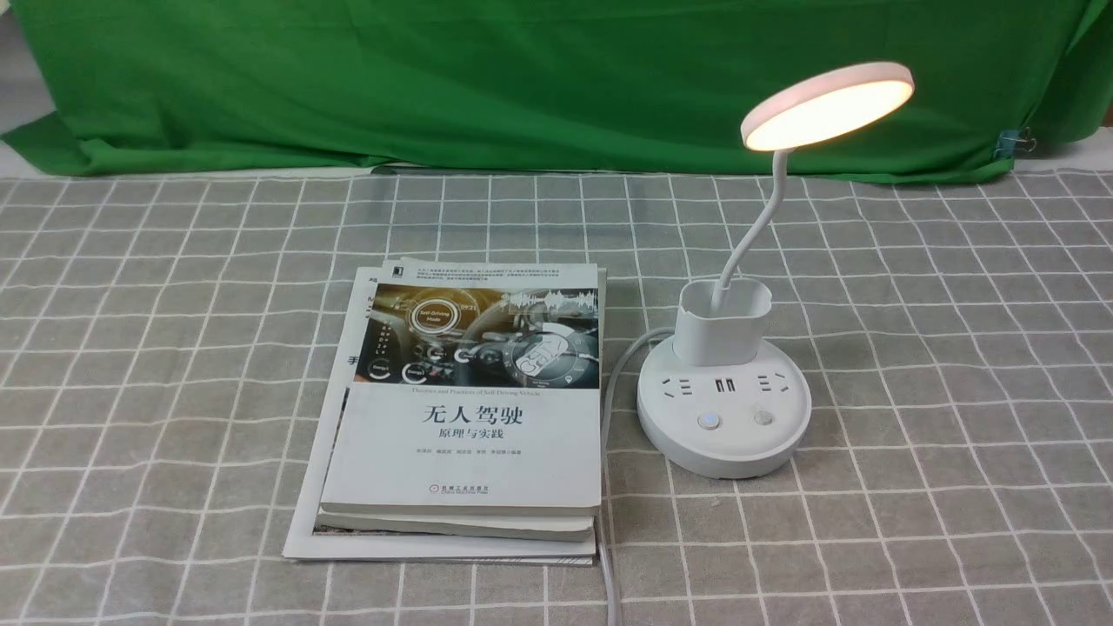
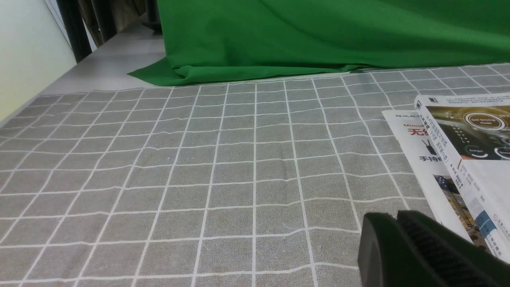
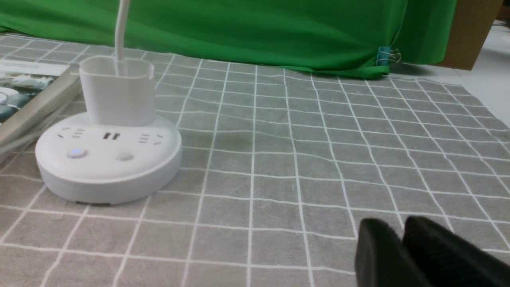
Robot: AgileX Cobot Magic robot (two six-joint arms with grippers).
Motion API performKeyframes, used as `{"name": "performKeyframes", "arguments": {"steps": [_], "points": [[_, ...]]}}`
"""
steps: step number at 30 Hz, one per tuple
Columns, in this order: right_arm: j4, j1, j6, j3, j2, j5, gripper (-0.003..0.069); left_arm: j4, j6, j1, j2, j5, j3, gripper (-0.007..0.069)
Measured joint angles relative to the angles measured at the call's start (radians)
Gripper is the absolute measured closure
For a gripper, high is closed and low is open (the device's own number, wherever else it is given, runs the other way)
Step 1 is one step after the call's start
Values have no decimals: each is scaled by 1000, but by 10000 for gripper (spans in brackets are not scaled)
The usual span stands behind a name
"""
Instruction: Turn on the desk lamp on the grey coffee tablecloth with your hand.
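The white desk lamp stands on the grey coffee tablecloth (image 1: 956, 348), right of centre. Its disc head (image 1: 826, 104) glows warm white. On the round base (image 1: 723, 422) the left button (image 1: 709, 421) shows a faint blue light. In the right wrist view the base (image 3: 107, 159) lies well away from my right gripper (image 3: 400, 225), the hand on the lamp's side. Its black fingertips are a narrow slit apart, with nothing between them. My left gripper (image 2: 396, 217) hangs low over the cloth beside the books, jaws together and empty. Neither arm shows in the front view.
A stack of books (image 1: 469, 409) lies left of the lamp, with the lamp's grey cable (image 1: 609, 382) running down between them. A plain green cloth (image 1: 522, 78) hangs across the back, held by a blue clip (image 1: 1013, 142) at the far right.
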State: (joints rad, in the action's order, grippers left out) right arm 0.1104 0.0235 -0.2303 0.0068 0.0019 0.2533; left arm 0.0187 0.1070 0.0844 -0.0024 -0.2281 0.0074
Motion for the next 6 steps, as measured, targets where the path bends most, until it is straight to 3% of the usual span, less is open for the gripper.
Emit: {"name": "performKeyframes", "arguments": {"steps": [6], "points": [[0, 0, 1, 0, 0, 0, 497, 0, 0, 0, 0, 0, 0, 606]]}}
